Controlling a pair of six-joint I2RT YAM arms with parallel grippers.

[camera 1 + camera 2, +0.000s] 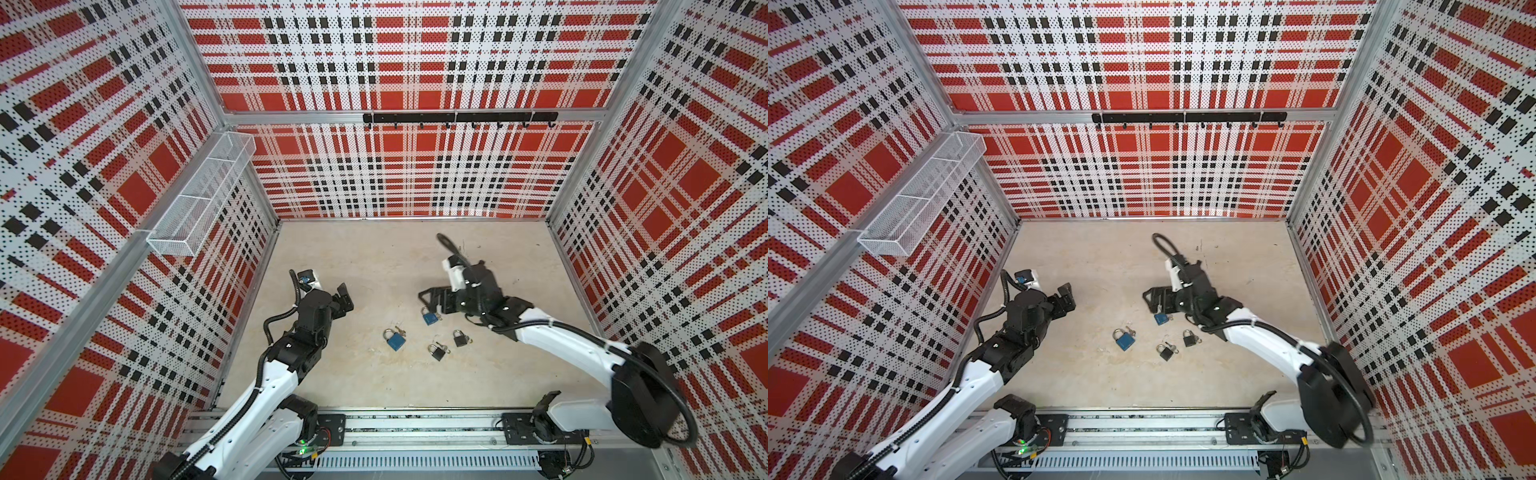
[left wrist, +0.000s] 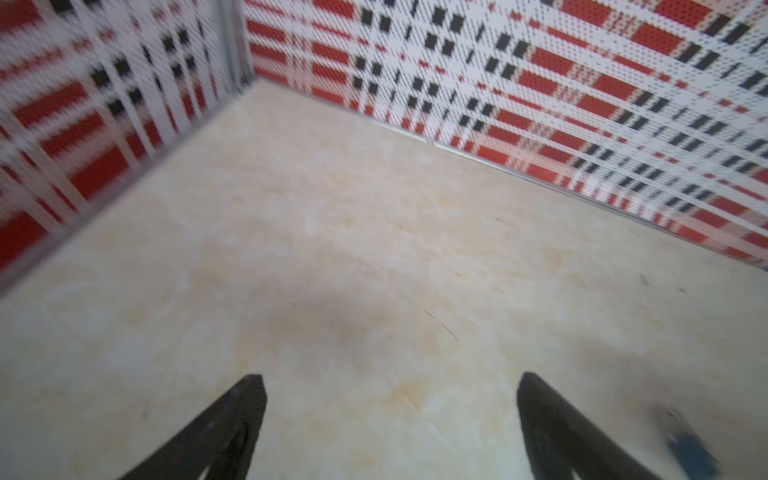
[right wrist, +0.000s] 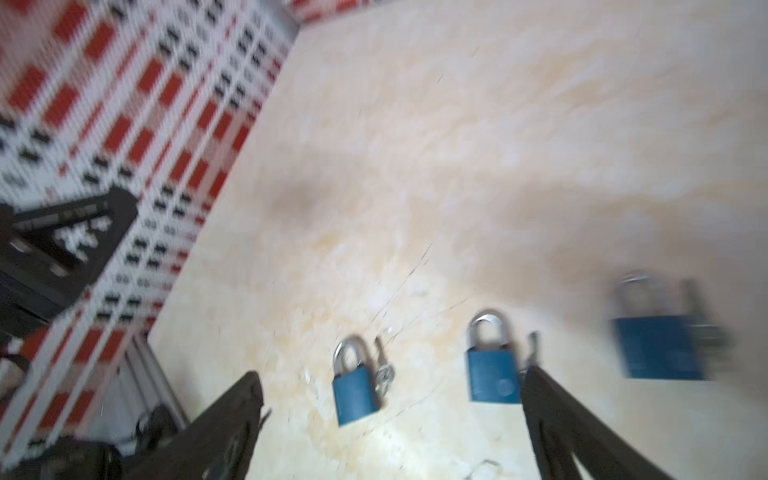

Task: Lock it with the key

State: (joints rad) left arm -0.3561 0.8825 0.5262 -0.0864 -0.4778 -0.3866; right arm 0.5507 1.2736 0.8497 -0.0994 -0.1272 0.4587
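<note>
Right claw point(image 1: 430, 301) spread wide and empty above the desk point(image 1: 374, 257), nearest blue padlock point(image 1: 431, 318) lying flat just beside it at 6 o'clock. Left claw point(image 1: 345, 298) equally wide and empty, second blue padlock point(image 1: 397, 340) near at 4 o'clock, key point(image 1: 400, 331) just beside its shackle. Black padlock point(image 1: 460, 338) at 5 o'clock of the right claw.

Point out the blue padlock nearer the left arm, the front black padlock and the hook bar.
blue padlock nearer the left arm point(image 1: 397, 342): in a top view, its blue body.
front black padlock point(image 1: 438, 353): in a top view, its black body.
hook bar point(image 1: 415, 118): in a top view, its black strip.
</note>
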